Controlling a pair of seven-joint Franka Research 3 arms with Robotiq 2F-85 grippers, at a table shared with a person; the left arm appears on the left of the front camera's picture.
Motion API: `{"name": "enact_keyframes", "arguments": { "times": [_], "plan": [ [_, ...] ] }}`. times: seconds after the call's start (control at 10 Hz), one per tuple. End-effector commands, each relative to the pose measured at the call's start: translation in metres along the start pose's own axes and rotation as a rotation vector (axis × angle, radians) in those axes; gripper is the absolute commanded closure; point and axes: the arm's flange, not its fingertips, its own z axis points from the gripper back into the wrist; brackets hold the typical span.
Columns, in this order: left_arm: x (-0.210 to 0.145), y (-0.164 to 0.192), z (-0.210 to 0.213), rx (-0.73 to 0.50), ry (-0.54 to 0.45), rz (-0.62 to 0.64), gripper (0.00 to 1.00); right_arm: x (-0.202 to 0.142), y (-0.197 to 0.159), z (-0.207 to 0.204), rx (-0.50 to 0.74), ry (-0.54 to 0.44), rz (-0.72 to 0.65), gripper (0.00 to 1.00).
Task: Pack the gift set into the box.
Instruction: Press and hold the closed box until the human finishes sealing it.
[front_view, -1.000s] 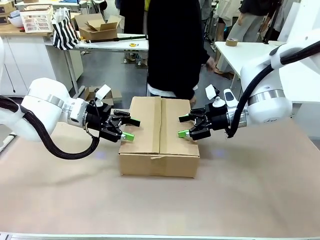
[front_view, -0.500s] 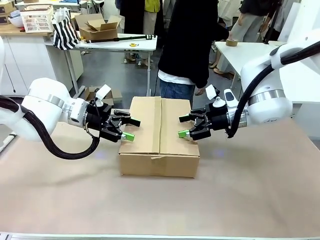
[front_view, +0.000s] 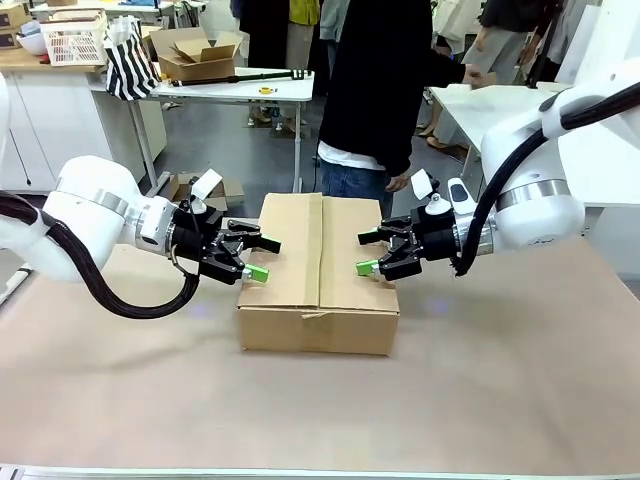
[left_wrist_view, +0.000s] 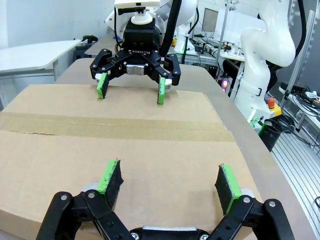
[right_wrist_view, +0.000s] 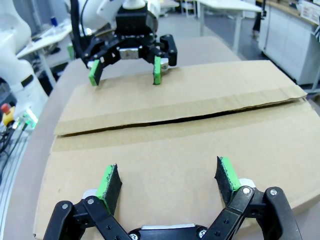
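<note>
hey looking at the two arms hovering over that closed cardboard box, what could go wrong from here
Both pincers, left and right, are open over the box from opposite sides, so a mistimed push could slide it on the table. In the right wrist view the top flaps sit uneven with a dark gap along the seam; a fingertip might catch there. The person stands close behind the box, within the arms' likely sweep.

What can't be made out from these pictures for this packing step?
- Contents of the box: flaps lie shut in all views, so whether anything is packed inside can't be seen.
- Front view: whether the left hand or right hand touches the cardboard; both are open at its side edges.
- Person's head: cut off by the top edge.
</note>
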Motion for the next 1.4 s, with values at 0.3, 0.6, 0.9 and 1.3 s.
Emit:
{"name": "enact_keyframes", "arguments": {
  "times": [0.3, 0.6, 0.9, 1.3],
  "plan": [
    [0.0005, -0.0006, 0.0003, -0.005, -0.007, -0.012, 0.0, -0.0018, 0.0007, -0.0003, -0.004, 0.007, -0.003, 0.0],
    [0.0005, -0.0006, 0.0003, -0.005, -0.007, -0.012, 0.0, -0.0018, 0.0007, -0.0003, -0.004, 0.007, -0.003, 0.0],
    [0.0005, -0.0006, 0.0003, -0.005, -0.007, -0.012, 0.0, -0.0018, 0.0007, -0.0003, -0.004, 0.007, -0.003, 0.0],
    [0.0005, -0.0006, 0.0003, -0.005, -0.007, -0.012, 0.0, -0.0018, 0.0007, -0.0003, -0.004, 0.007, -0.003, 0.0]
  ]
}}
